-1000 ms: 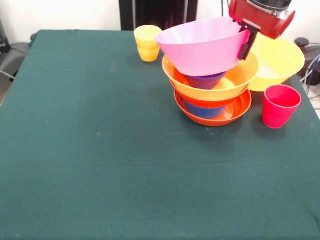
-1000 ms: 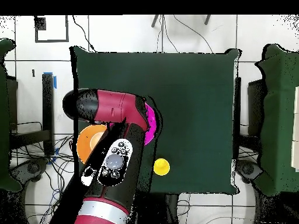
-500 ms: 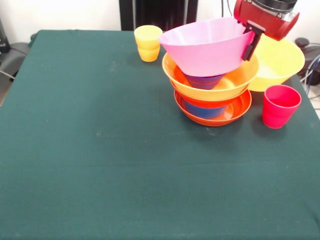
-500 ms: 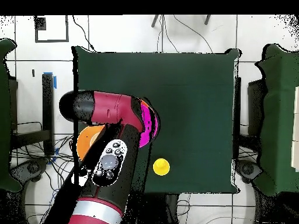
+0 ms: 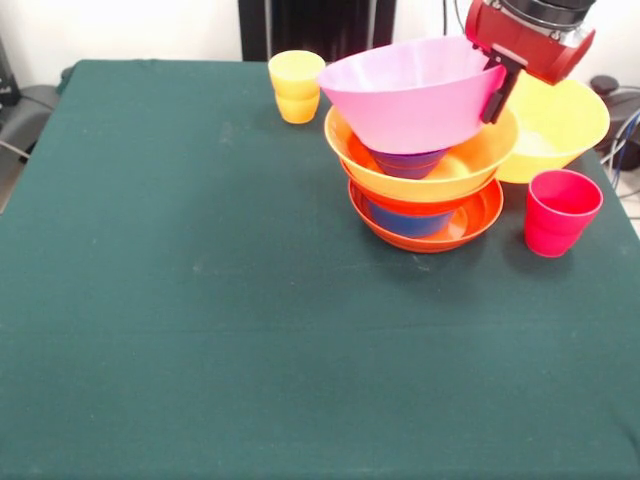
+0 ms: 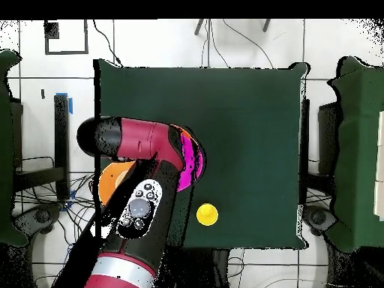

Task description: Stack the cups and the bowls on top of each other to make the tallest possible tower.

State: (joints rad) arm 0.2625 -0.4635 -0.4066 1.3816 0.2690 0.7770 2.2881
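The pink bowl (image 5: pixel 415 92) is gripped at its right rim by the pincer (image 5: pixel 494 88), closed on it, and held tilted atop the tower (image 5: pixel 425 190) at the worktop's (image 5: pixel 200 300) far right. A yellow cup (image 5: pixel 296 86) and a red-pink cup (image 5: pixel 560 212) are seen nearby.

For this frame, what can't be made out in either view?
- Front view: the pincer at the pink bowl rim shows only one black finger; the bowl wall hides the rest, so its grip is unclear.
- Front view: the small blue bowls are mostly hidden inside the stack.
- Overhead view: the arm covers most of the stack and the red cup.
- No orange cup shows in either view.
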